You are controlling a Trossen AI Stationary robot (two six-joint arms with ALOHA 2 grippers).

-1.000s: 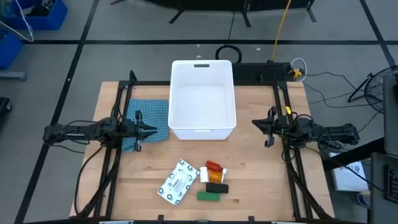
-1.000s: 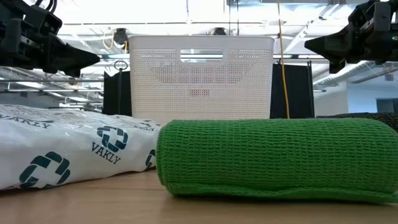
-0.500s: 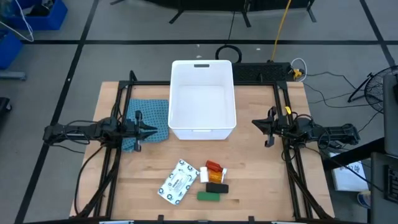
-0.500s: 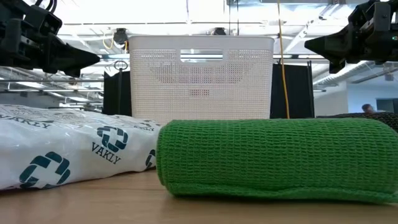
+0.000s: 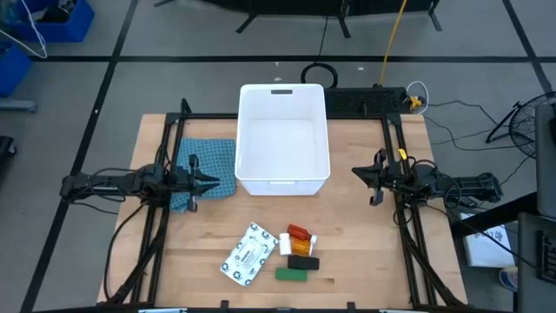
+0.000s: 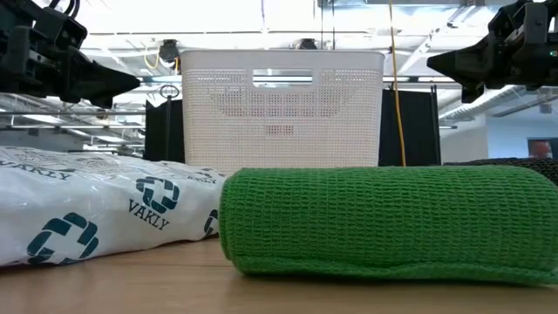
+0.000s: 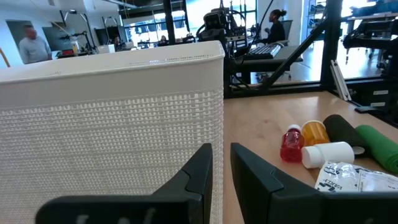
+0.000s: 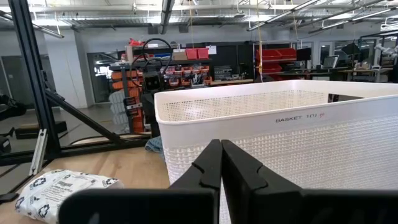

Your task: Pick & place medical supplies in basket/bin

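The white basket (image 5: 283,139) stands on the wooden table at the far middle. Near the front edge lie a flat white printed packet (image 5: 249,254), a red bottle, an orange pill bottle (image 5: 300,232) (image 5: 301,247), a black roll (image 5: 303,262) and a green roll of wrap. My left gripper (image 5: 215,183) hovers left of the basket over the cloth, its fingers (image 7: 202,165) a narrow gap apart, empty. My right gripper (image 5: 356,172) hovers right of the basket, its fingers (image 8: 214,155) shut and empty. The low view shows the green roll of wrap and the packet (image 6: 96,209) up close.
A blue-green patterned cloth (image 5: 211,169) lies flat left of the basket, under my left gripper. Black frame rails (image 5: 161,217) run along both table sides. Bare wood lies between the basket and the supplies. Blue crates (image 5: 52,22) stand on the floor at far left.
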